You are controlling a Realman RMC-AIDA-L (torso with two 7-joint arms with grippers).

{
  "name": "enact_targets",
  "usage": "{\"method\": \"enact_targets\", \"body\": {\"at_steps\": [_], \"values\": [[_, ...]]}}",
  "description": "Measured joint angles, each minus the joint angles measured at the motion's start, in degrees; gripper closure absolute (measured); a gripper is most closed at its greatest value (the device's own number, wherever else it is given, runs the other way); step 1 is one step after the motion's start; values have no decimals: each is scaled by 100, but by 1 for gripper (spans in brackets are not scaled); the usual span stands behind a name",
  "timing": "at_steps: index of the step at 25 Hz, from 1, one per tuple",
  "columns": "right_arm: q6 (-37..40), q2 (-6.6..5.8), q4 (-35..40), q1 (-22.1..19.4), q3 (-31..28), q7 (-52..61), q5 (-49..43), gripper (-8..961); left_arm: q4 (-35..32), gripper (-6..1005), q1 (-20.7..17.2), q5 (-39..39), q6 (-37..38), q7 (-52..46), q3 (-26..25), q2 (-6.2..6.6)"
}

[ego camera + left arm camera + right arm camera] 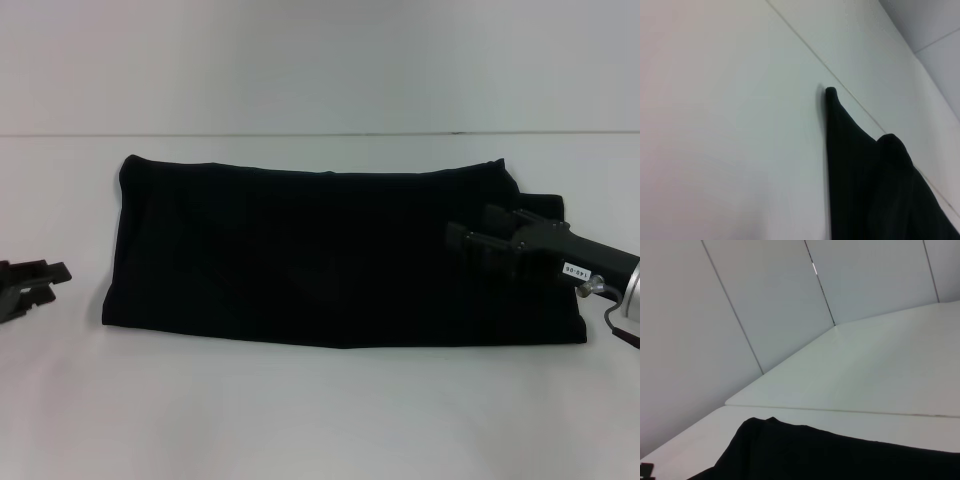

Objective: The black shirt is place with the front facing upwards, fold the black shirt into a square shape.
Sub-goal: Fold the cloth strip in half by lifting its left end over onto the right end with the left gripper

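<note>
Left gripper (40, 278) moves just above the table (320, 420), clear of the cloth, fingers apart and empty. Black shirt (300, 255) lies mid-table as a wide band, already folded lengthwise. Right gripper (475, 243) hovers over its right end; jaws wide open, likely positioned to fold inward.

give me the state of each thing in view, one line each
plain black cotton shirt: folded into a long horizontal band, lying flat on the table, not yet a square
left pincer: off the shirt's left end, above bare table, holding nothing
right pincer: over the shirt's right end, wide open
white table: bears the shirt
</note>
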State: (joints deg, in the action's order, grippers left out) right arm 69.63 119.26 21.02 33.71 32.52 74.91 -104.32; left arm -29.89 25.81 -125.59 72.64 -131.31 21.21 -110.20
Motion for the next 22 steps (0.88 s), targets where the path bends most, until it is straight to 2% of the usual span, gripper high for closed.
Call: {"method": "enact_targets", "body": {"at_steps": [5, 8, 13, 16, 22], "values": [[-5, 1, 1, 13, -3, 29, 2, 64, 36, 629, -71, -72, 1174, -628, -34, 160], [-7, -8, 6, 13, -14, 116, 9, 64, 45, 567, -71, -286, 1518, -1133, 46, 147], [-24, -7, -32, 3, -40, 155, 9, 65, 233, 337, -77, -410, 1174, -1496, 12, 55], [-31, 3, -34, -4, -20, 156, 3, 65, 394, 104, -47, -365, 929, -1532, -1, 54], [-51, 12, -36, -7, -4, 154, 0, 65, 494, 46, -2, -354, 603, -1636, -210, 0]]}}
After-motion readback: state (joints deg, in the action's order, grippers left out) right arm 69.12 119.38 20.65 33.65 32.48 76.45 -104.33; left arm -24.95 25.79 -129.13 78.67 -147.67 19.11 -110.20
